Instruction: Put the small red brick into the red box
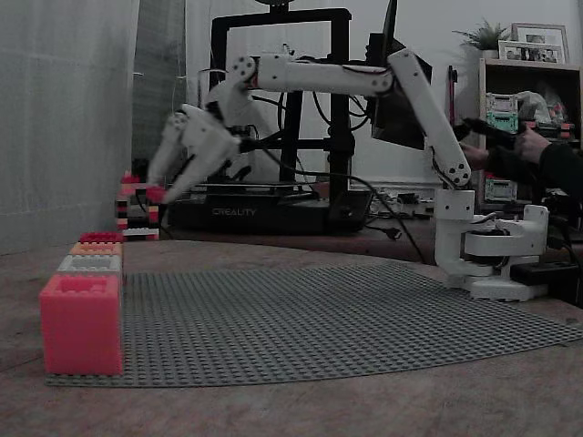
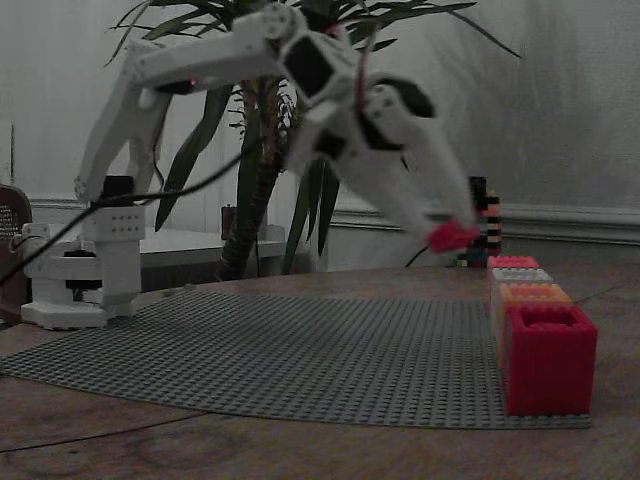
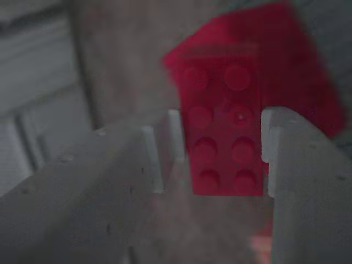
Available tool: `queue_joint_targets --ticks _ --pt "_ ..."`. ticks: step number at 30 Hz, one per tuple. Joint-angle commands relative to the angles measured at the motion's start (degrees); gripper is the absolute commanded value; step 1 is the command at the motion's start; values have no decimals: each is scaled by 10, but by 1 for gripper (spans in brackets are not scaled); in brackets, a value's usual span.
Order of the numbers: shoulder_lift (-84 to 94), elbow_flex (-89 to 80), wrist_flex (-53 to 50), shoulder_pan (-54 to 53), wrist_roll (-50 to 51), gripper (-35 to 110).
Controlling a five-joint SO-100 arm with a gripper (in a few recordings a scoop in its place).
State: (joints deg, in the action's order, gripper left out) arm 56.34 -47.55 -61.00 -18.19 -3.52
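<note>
**Brick gripped and carried high, red box below the wrist camera**

The gripper [image 3: 223, 151] pinches the small red brick [image 3: 224, 132] by its long sides, studs facing the wrist camera, two by four studs visible. The jaws are spread only as wide as the brick and pressed against it, so it cannot swing during transport.

In both fixed views the arm is stretched out with the gripper [image 1: 157, 193] angled down, the brick [image 2: 452, 237] sticking out at the fingertips, well above the grey baseplate [image 2: 300, 350]. It is held high, probably so it clears the box walls before lowering.

The boxes stand in a row along one baseplate edge. The red box [image 2: 550, 360] is the nearest one in a fixed view, open top up, the orange box [image 2: 530, 294] behind it.

In the wrist view a blurred crimson shape [image 3: 297, 66] lies behind the brick, likely the red box underneath, though focus is too poor to be sure. The brick is not in the box yet; lowering and release remain.
</note>
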Motion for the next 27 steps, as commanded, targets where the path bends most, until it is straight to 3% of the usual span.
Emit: queue_joint_targets --ticks 1,16,27 --pt "-10 83 49 27 -22 0" --pt "-156 165 159 33 -57 1" --pt "-134 162 156 33 -60 15"
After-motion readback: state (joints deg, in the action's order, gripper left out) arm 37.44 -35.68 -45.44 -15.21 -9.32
